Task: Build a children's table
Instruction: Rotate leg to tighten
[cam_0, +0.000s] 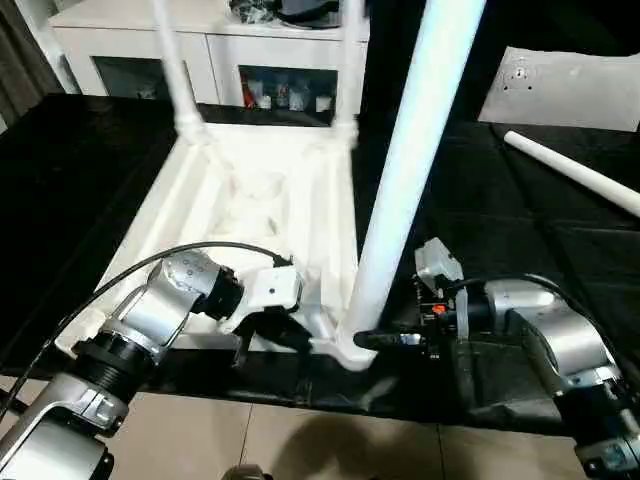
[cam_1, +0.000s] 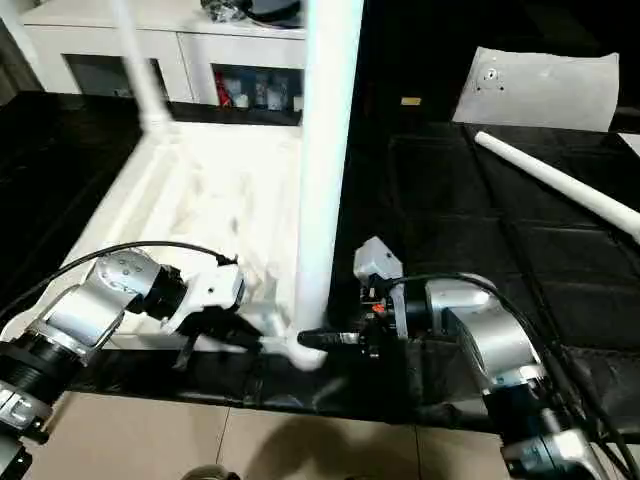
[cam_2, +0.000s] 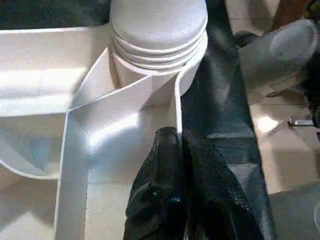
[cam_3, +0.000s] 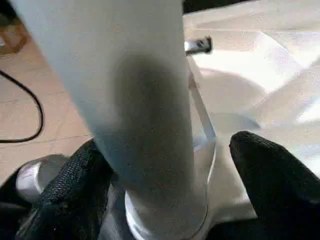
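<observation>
The tabletop (cam_0: 250, 210) lies upside down on a black mat (cam_0: 520, 230), its ribbed underside facing up and its near edge close to the mat's front border. Two legs stand upright in the far corner sockets: one at the far left (cam_0: 175, 60) and one at the far right (cam_0: 350, 60). A third leg (cam_0: 405, 170) stands in the near right corner socket (cam_0: 345, 350) and leans slightly to the right as it rises. A fourth leg (cam_0: 575, 170) lies flat on the mat, well apart to the right of the tabletop. A small white panel (cam_0: 560, 90) rests beyond that loose leg. The left gripper (cam_2: 180, 150) is at the near rim of the tabletop, just beside the near right socket; its two black fingers (cam_2: 160, 200) are pressed together over the thin rim wall, pinching it. The right gripper (cam_3: 160, 165) sits at the base of the near right leg, with one finger (cam_3: 65, 195) touching the tube and the other finger (cam_3: 275, 180) standing clear of it, so the grip is released around the leg. A white cabinet (cam_0: 200, 50) stands behind the mat, and tiled floor (cam_0: 300, 440) shows in front of it.
</observation>
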